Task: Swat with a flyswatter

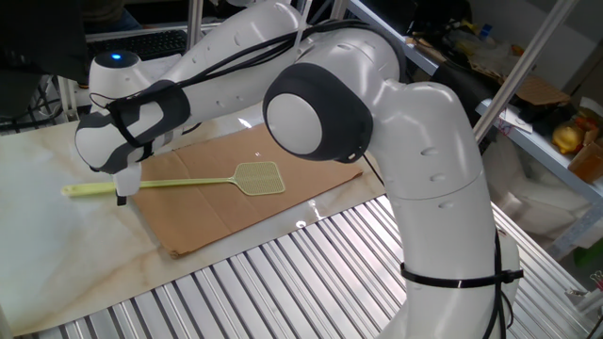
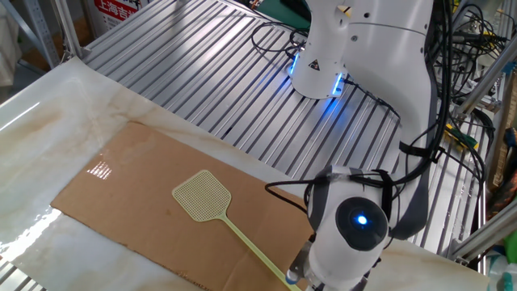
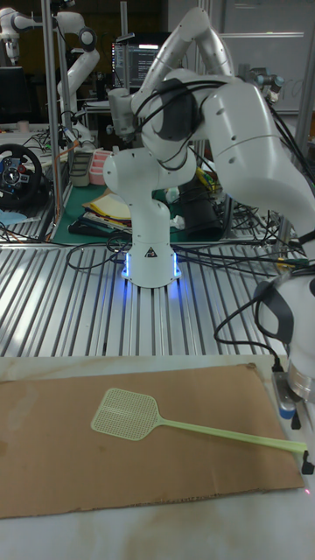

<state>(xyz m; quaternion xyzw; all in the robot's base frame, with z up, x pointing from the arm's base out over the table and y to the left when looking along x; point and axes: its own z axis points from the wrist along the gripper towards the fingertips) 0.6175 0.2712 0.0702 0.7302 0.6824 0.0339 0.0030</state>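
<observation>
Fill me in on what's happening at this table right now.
A white Franka arm has its gripper down at the handle end of a pale yellow-green plastic flyswatter. The swatter lies flat, its square mesh head on a brown cardboard sheet and the handle tip sticking out past the sheet's edge onto the marble-look tabletop. It has not been lifted yet. The fingers have not closed on the handle.
</observation>
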